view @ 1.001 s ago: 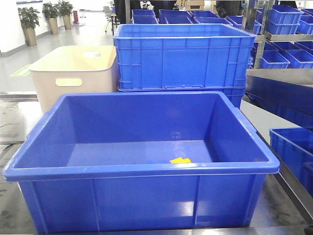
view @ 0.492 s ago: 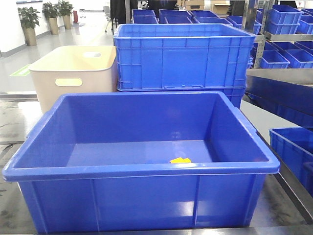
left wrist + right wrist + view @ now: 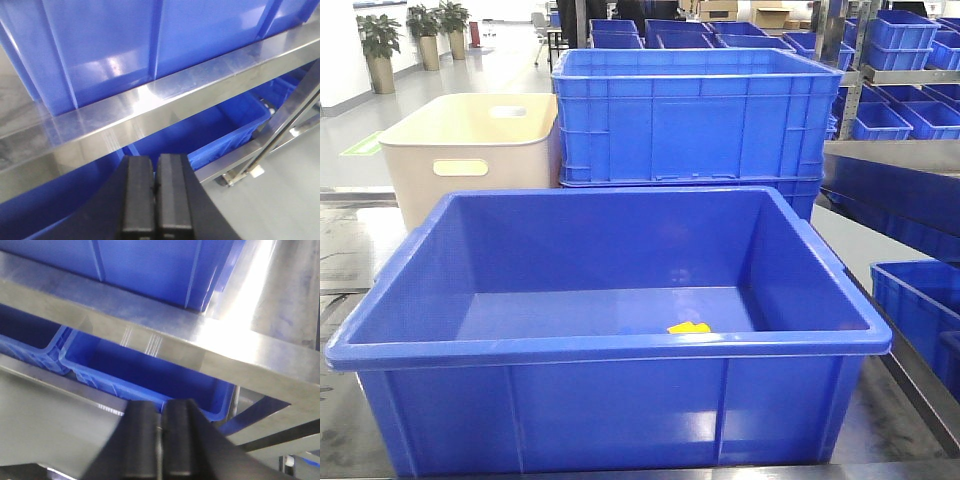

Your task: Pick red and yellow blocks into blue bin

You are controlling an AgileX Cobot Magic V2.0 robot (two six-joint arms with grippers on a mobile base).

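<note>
while a sliver of the yellow brick [image 3: 689, 327] shows on the floor of the blue bin [image 3: 610, 349], just behind its near rim, both arms hang higher than the steel edge of the tabletop [image 3: 150, 100], away from any block. the left pincer [image 3: 156, 197] is pressed fully closed, its two black fingers meeting flat with nothing between them; it points down at the bin's outer wall and the steel rail without touching either. the right pincer [image 3: 160, 440] is likewise closed and empty, aimed under the tabletop toward a lower blue crate [image 3: 150, 375] on the shelf beneath. the red cube cannot be seen in any view; it may sit hidden behind the bin's near wall, though that cannot be told from here. judged from how things lie, the yellow brick's share of the task looks done and the arms appear parked, either finished or waiting on the red cube. if the cube remains outside, the next move calls for finding the cube and opening the fingers before descent. behind the bin stand a cream tub [image 3: 470, 150] and a ribbed blue crate [image 3: 690, 115].
</note>
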